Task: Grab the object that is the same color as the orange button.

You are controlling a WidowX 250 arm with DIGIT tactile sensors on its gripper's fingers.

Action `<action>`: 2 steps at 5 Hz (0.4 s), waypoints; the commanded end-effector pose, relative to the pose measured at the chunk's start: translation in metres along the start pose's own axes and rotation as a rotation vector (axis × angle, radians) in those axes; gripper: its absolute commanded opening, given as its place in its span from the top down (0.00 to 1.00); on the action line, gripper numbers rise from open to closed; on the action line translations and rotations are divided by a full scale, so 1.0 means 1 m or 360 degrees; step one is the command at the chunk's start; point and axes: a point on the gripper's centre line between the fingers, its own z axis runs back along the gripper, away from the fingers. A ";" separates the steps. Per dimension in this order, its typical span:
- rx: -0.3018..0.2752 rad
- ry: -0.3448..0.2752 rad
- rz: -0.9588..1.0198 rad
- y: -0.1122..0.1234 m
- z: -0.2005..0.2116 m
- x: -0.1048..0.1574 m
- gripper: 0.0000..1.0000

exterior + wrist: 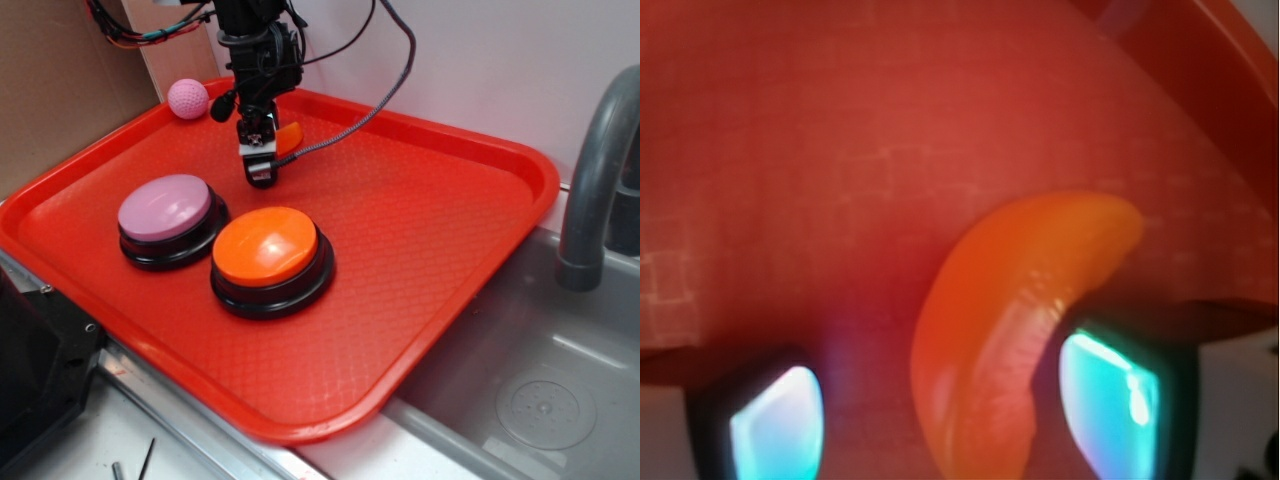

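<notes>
Where the red textured plastic tray (450,260) nears its far rim, the pincer (261,160) stands released, fingers astride a small flat orange plastic crescent (1010,340). Nearby: glossy orange dome button (268,250), lilac dome button (165,212), pink dimpled ball (187,98).

An orange crescent wedge (1015,330) lies on the red textured tray (840,180) between the two fingertips (775,425), close against the right one, its upper tip curving toward the tray's raised rim.
</notes>
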 end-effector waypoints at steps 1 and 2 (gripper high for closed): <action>-0.0040 0.0044 0.0083 0.005 -0.004 0.005 1.00; -0.0042 0.0053 0.0083 0.003 -0.005 0.005 1.00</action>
